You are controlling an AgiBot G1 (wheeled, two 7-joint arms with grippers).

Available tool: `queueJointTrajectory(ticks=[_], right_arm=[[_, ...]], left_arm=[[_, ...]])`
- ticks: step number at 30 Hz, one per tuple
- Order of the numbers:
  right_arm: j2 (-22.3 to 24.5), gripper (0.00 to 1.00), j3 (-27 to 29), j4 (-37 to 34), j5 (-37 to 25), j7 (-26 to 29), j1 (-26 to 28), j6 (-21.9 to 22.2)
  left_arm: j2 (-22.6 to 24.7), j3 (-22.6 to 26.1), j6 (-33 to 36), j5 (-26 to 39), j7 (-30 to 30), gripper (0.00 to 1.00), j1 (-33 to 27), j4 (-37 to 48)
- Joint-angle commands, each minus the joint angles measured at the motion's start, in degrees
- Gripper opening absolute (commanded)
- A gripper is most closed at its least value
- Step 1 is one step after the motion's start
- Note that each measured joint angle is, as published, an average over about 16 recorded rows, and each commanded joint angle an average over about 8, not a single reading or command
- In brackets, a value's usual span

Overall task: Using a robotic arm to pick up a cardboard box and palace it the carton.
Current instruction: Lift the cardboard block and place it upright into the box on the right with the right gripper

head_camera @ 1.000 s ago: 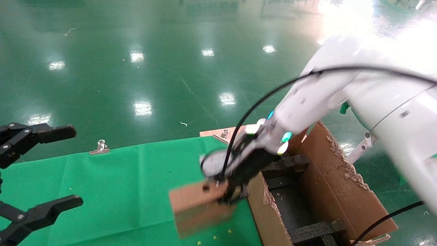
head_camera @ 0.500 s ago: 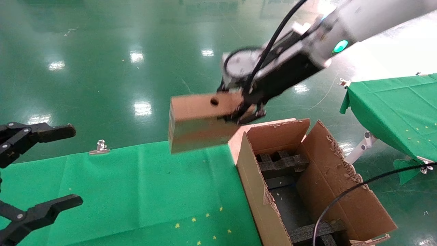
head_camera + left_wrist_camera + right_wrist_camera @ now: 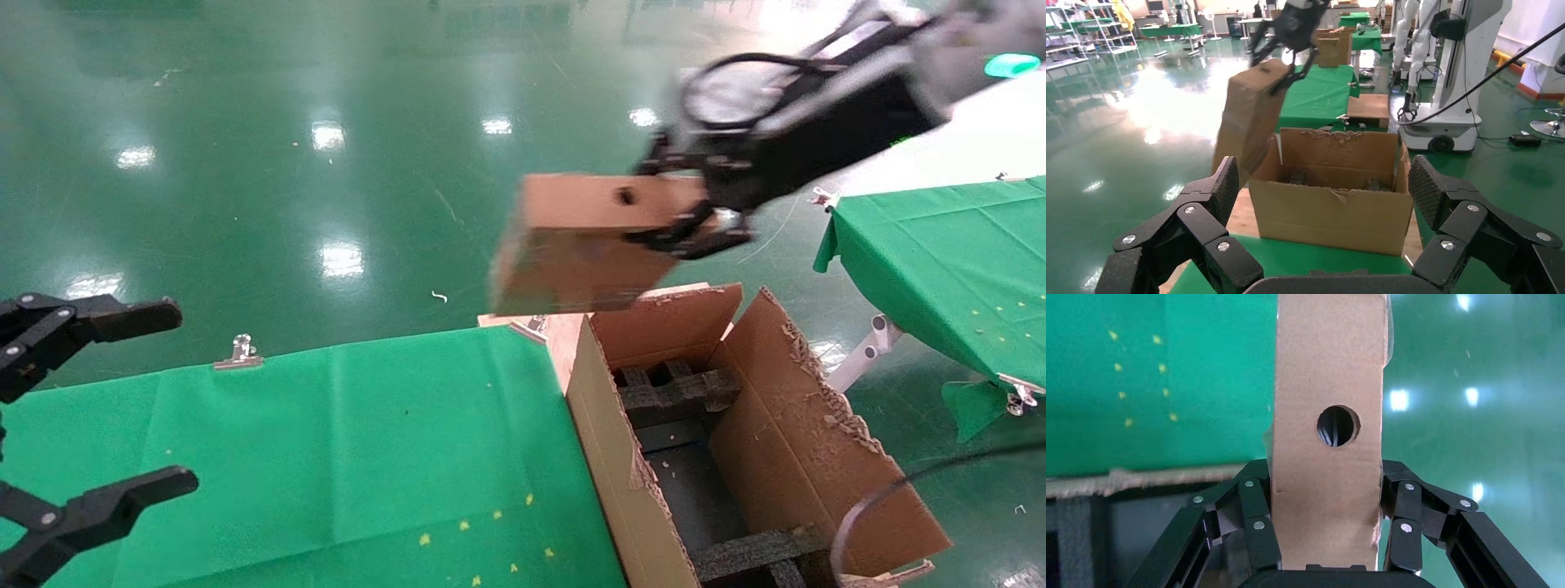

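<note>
In the head view, the brown cardboard box (image 3: 584,245), round hole uppermost, is held aloft by the right pincer (image 3: 695,220) above the carton's (image 3: 784,425) far-left corner. The left pincer (image 3: 73,408) is parked spread apart at the left, over the green desk (image 3: 327,441).

In the left wrist view, the box is shown hanging tilted.

In the right wrist view, the fingers (image 3: 1257,514) are seen clamped on the box's sides.

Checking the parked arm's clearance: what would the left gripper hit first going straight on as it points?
The left gripper would likely pass above the carton's near wall, dead ahead over the green cloth; the cardboard box in the right gripper hangs higher.
</note>
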Motion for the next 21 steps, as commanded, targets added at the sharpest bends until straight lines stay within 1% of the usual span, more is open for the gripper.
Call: queueJointTrajectory(ticks=[1,7,12,16,21], right_arm=[[2.64,0.0,-1.4,0.42,0.49,-0.1,0.97,-0.09],[11.07,0.0,-7.0,3.78,-0.03,1.07,2.59,0.16],[16.56,0.0,-10.61,5.77,-1.07,1.97,3.51,0.5],[19.57,0.0,-12.43,6.52,-1.16,2.34,3.86,0.76],[21.53,0.0,-13.52,6.97,-0.04,2.45,3.87,0.93]], left_arm=[[0.0,0.0,0.0,0.0,0.0,1.0,0.0,0.0],[0.0,0.0,0.0,0.0,0.0,1.0,0.0,0.0],[0.0,0.0,0.0,0.0,0.0,1.0,0.0,0.0],[0.0,0.0,0.0,0.0,0.0,1.0,0.0,0.0],[-0.01,0.0,-0.01,-0.01,0.0,1.0,0.0,0.01]])
